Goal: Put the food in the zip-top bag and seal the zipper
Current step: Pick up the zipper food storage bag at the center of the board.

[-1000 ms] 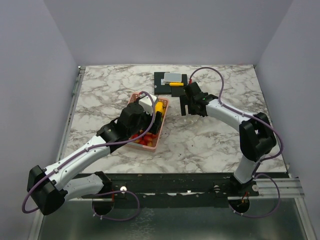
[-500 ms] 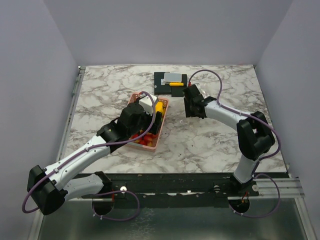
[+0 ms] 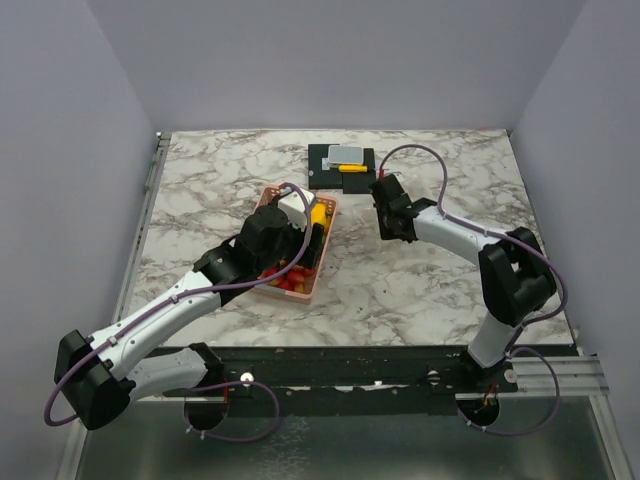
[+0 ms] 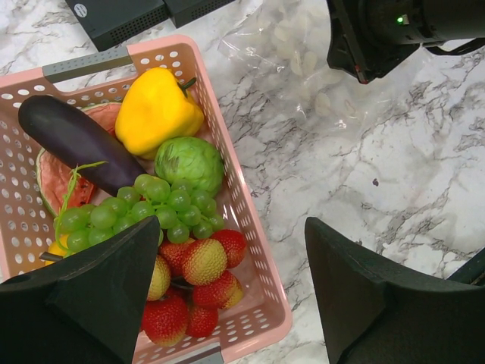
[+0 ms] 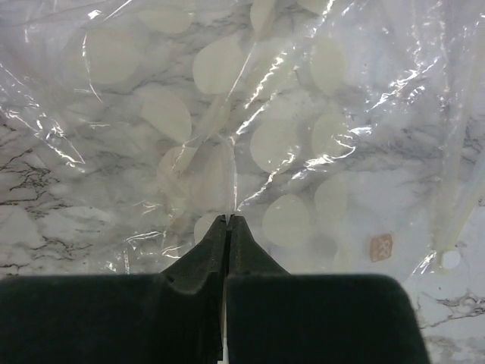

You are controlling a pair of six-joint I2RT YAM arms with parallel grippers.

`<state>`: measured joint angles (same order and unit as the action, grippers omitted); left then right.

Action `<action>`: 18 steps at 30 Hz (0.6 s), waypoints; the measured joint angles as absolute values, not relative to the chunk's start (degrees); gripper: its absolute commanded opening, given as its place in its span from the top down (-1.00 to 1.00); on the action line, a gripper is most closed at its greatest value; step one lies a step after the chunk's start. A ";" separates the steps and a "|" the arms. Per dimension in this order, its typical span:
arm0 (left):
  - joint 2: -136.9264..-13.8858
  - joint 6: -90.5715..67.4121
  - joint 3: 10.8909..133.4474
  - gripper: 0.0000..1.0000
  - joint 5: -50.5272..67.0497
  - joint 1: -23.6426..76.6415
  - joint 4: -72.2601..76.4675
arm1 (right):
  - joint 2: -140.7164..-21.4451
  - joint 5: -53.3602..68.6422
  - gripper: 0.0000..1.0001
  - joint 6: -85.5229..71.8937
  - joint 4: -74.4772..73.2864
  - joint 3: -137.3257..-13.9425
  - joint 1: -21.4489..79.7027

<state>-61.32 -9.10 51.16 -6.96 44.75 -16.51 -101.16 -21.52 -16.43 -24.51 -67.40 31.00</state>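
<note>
Clear, crinkly, pale-dotted zip-top bag (image 5: pixel 227 114) flat on the marble tabletop (image 4: pixel 394 167) just beside the pink perforated plastic basket (image 4: pixel 250 220), a fold of film pinched between the pressed-together fingers of the right end effector (image 5: pixel 228 220). Inside that basket, toy fruits and vegetables (image 4: pixel 182 163), with the left end effector (image 4: pixel 233 235) spread wide above them.

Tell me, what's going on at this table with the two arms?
Two robot arms are working at bagging toy food. The right pincer is shut on a fold of the clear zip-top bag, which lies on the marble table. The left pincer hovers open above the pink basket, where the food sits. Nothing is in the bag yet.
</note>
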 measured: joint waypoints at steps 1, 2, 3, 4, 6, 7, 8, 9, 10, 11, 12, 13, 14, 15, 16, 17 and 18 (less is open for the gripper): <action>-61.32 -9.10 51.16 -0.58 -7.01 44.75 -16.51 | -100.38 -21.41 0.99 -16.34 -24.51 -66.98 31.00; -61.32 -9.10 51.16 -0.58 -7.03 44.75 -16.51 | -99.31 -21.26 0.99 -16.19 -24.53 -66.54 31.00; -61.32 -9.08 51.16 -0.59 -7.09 44.75 -16.51 | -97.97 -21.06 0.99 -15.94 -24.56 -66.15 31.00; -61.32 -9.08 51.16 -0.59 -7.09 44.75 -16.51 | -96.57 -20.82 0.99 -15.75 -24.53 -65.87 31.03; -61.30 -9.08 51.16 -0.59 -7.14 44.75 -16.51 | -93.51 -20.32 0.99 -15.31 -24.53 -65.43 31.11; -61.32 -9.08 51.16 -0.59 -7.16 44.75 -16.53 | -91.88 -20.12 0.99 -15.14 -24.45 -65.21 31.18; -61.30 -9.08 51.16 -0.59 -7.16 44.75 -16.56 | -89.41 -19.84 0.99 -14.90 -24.45 -64.82 31.24; -61.30 -9.08 51.18 -0.59 -7.20 44.75 -16.58 | -88.51 -19.81 0.99 -14.83 -24.47 -64.66 31.31; -61.30 -9.06 51.18 -0.59 -7.31 44.75 -16.64 | -86.98 -19.57 0.99 -14.66 -24.32 -64.29 31.44; -61.30 -9.06 51.18 -0.60 -7.42 44.75 -16.69 | -85.49 -19.38 0.99 -14.46 -24.23 -63.77 31.57; -61.28 -9.04 51.18 -0.60 -7.55 44.75 -16.80 | -83.99 -18.98 0.99 -14.33 -24.23 -63.20 31.68; -61.21 -8.99 51.18 -0.60 -7.64 44.75 -16.88 | -82.85 -18.68 0.99 -14.17 -24.16 -62.72 31.81; -61.17 -8.97 51.18 -0.60 -7.81 44.75 -16.95 | -81.25 -18.22 0.99 -13.89 -24.05 -61.91 31.92; -60.97 -8.93 51.18 -0.60 -8.05 44.75 -16.99 | -79.85 -17.63 0.99 -13.61 -23.99 -61.23 31.97; -60.84 -8.93 51.18 -0.60 -8.21 44.75 -17.02 | -78.67 -16.97 0.99 -13.37 -23.66 -60.55 32.05; -60.64 -8.91 51.18 -0.60 -8.36 44.75 -17.04 | -77.06 -16.16 0.99 -13.06 -23.09 -59.46 32.18; -60.49 -8.91 51.20 -0.60 -8.45 44.75 -17.04 | -75.40 -15.22 0.99 -12.78 -22.50 -58.30 32.21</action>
